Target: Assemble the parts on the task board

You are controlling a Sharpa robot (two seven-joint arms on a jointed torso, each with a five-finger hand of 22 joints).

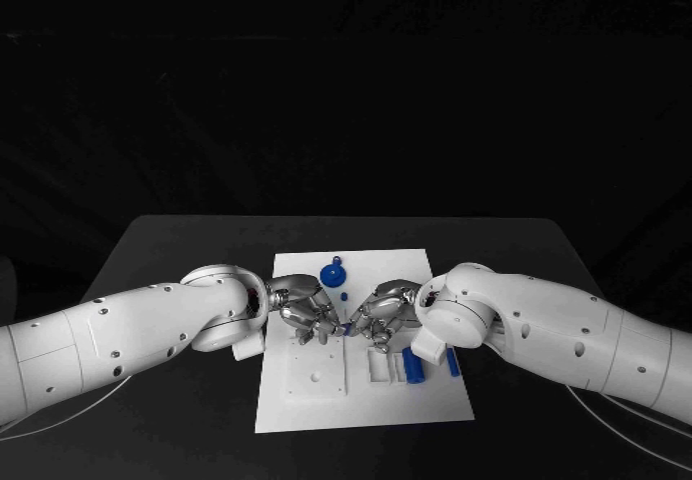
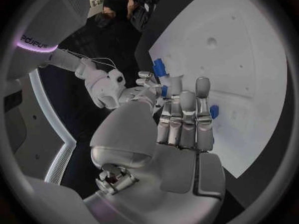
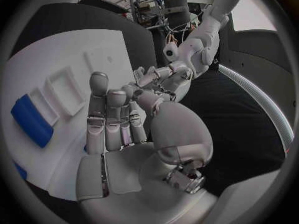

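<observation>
small part [image 1: 346, 324] hidden between fingertips

Black table [image 1: 188, 250], dark backdrop behind it, thin cables at edges

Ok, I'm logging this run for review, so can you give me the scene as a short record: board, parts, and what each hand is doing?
surface: black table
board: white task board, in the middle of the table
parts: round blue part near the board's far edge; long blue part toward the board's right side
left hand: over the board's centre, fingertips meeting the right hand's
right hand: over the board's centre, facing the left hand
held item: a small blue piece shows between the fingertips; the left hand holds it
</observation>
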